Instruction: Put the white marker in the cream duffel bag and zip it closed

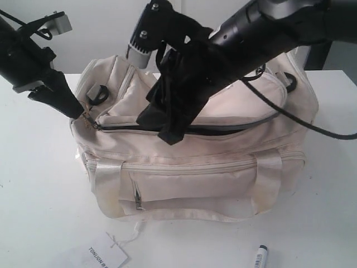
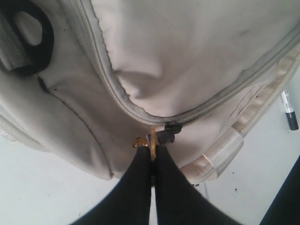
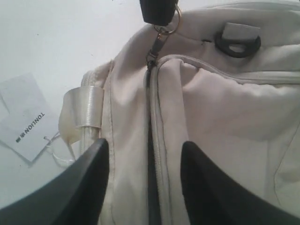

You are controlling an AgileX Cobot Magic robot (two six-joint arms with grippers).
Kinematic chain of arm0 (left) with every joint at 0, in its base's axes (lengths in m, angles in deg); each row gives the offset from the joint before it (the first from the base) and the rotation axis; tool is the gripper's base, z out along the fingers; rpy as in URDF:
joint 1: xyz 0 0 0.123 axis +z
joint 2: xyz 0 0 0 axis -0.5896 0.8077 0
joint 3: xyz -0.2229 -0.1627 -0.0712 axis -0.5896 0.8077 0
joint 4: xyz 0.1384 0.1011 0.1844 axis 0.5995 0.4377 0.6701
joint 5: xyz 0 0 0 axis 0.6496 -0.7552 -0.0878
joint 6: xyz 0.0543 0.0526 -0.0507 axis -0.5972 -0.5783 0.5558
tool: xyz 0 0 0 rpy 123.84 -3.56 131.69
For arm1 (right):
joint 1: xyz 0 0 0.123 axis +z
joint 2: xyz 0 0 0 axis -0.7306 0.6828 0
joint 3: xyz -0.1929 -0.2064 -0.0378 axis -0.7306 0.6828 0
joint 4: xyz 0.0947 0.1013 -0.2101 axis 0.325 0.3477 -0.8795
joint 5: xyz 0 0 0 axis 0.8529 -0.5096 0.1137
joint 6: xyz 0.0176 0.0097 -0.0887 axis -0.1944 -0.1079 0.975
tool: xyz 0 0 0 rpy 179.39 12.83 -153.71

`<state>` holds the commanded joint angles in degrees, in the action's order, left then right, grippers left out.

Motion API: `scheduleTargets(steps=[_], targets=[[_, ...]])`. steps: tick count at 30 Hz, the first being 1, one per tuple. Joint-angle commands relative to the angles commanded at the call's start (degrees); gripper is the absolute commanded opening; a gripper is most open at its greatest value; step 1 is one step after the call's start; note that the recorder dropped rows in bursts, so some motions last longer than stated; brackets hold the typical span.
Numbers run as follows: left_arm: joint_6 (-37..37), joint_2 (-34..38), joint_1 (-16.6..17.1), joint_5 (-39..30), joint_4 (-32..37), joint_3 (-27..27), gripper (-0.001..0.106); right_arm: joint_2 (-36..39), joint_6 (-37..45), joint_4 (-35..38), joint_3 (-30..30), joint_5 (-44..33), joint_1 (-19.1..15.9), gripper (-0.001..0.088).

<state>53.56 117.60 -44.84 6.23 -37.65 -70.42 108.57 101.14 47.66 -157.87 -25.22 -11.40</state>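
Observation:
The cream duffel bag [image 1: 195, 167] stands in the middle of the table, its curved top zipper [image 1: 223, 130] gaping along the front with dark lining showing. My left gripper [image 1: 83, 114] is at the bag's left end, shut on the gold zipper pull [image 2: 152, 140], right beside the dark slider [image 2: 171, 129]. My right gripper [image 1: 163, 127] hangs open over the top opening, its fingers astride the zipper gap [image 3: 151, 154] with nothing between them. The white marker [image 1: 261, 255] with its black cap lies on the table in front of the bag, to the right; the left wrist view also catches the marker [image 2: 289, 109].
A white paper tag [image 1: 106, 257] with black print lies on a string in front of the bag's left side. The handle straps [image 1: 268, 178] hang over the front zip pocket [image 1: 189, 187]. A black D-ring [image 3: 237, 43] sits at the bag's left end. A black cable [image 1: 312, 125] trails over the bag's right end.

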Motion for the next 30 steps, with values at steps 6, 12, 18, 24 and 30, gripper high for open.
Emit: scheduleTargets(steps=[6, 12, 18, 24, 30], targets=[[0.00, 0.00, 0.00, 0.00, -0.36, 0.00, 0.000, 3.35, 0.00, 0.00, 0.00, 0.95, 0.02, 0.0461], [0.00, 0.00, 0.00, 0.00, -0.36, 0.00, 0.000, 5.58, 0.00, 0.00, 0.00, 0.73, 0.02, 0.0461], [0.00, 0.00, 0.00, 0.00, -0.35, 0.00, 0.000, 6.60, -0.25, -0.04, 0.00, 0.73, 0.02, 0.0417], [0.00, 0.00, 0.00, 0.00, -0.35, 0.00, 0.000, 6.60, -0.50, -0.04, 0.00, 0.73, 0.02, 0.0140], [0.00, 0.00, 0.00, 0.00, 1.11, 0.00, 0.000, 6.10, -0.50, -0.04, 0.00, 0.73, 0.02, 0.0000]])
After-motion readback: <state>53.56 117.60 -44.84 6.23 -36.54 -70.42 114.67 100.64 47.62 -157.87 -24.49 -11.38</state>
